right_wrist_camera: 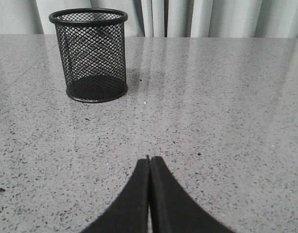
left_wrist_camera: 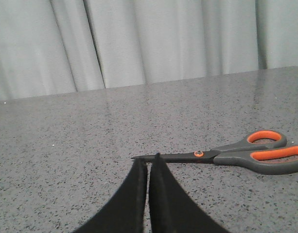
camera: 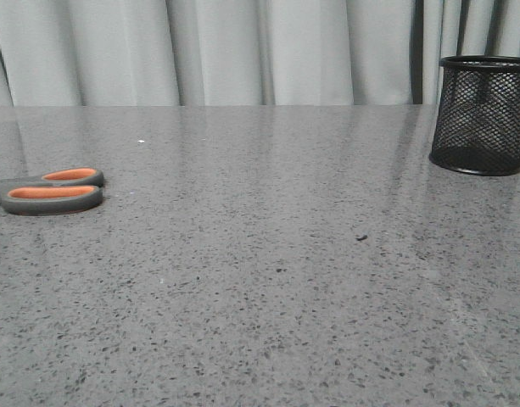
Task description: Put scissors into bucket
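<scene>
The scissors (camera: 52, 192) lie flat on the grey speckled table at the left edge of the front view, with dark grey handles and orange-lined loops. In the left wrist view the scissors (left_wrist_camera: 226, 154) lie closed, blade tip just beyond my left gripper (left_wrist_camera: 149, 162), which is shut and empty. The bucket (camera: 482, 114), a black wire-mesh cup, stands upright at the far right. In the right wrist view the bucket (right_wrist_camera: 93, 54) is ahead of my right gripper (right_wrist_camera: 149, 159), well apart from it; that gripper is shut and empty. Neither gripper shows in the front view.
The grey speckled table (camera: 260, 254) runs back to a pale pleated curtain (camera: 243, 51). A small dark speck (camera: 361, 237) lies on the table right of centre.
</scene>
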{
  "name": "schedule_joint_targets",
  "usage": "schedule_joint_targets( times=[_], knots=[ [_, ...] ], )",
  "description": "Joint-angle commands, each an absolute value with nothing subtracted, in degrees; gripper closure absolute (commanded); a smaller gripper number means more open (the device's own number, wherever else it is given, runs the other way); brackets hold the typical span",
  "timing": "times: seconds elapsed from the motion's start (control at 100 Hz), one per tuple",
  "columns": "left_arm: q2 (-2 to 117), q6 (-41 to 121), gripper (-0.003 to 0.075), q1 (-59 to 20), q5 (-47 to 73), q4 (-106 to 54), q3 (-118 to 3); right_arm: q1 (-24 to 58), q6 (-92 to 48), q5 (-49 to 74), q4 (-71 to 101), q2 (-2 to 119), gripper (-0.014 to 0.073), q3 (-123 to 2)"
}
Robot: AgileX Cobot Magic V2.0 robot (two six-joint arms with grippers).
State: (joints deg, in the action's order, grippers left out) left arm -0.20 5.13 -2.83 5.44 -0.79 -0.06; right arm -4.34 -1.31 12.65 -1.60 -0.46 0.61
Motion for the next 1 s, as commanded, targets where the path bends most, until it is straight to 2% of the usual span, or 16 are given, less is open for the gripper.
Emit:
schedule_joint_targets(
  times=[0.0, 0.55, 0.99],
  knots=[
    [-1.69, 4.59, 0.0741, -2.67, 1.21, -0.88, 0.89, -4.73, -1.08, 8.54, -2.40, -1.62, 0.0662, 2.08],
    [-1.69, 4.59, 0.0741, -2.67, 1.21, -0.88, 0.89, -4.73, -1.08, 8.54, -2.40, -1.62, 0.0662, 2.08],
    [-1.69, 4.59, 0.0741, -2.67, 1.21, -0.88, 0.89, -4.73, -1.08, 4.06, -2.40, -1.62, 0.0662, 2.08]
  ],
)
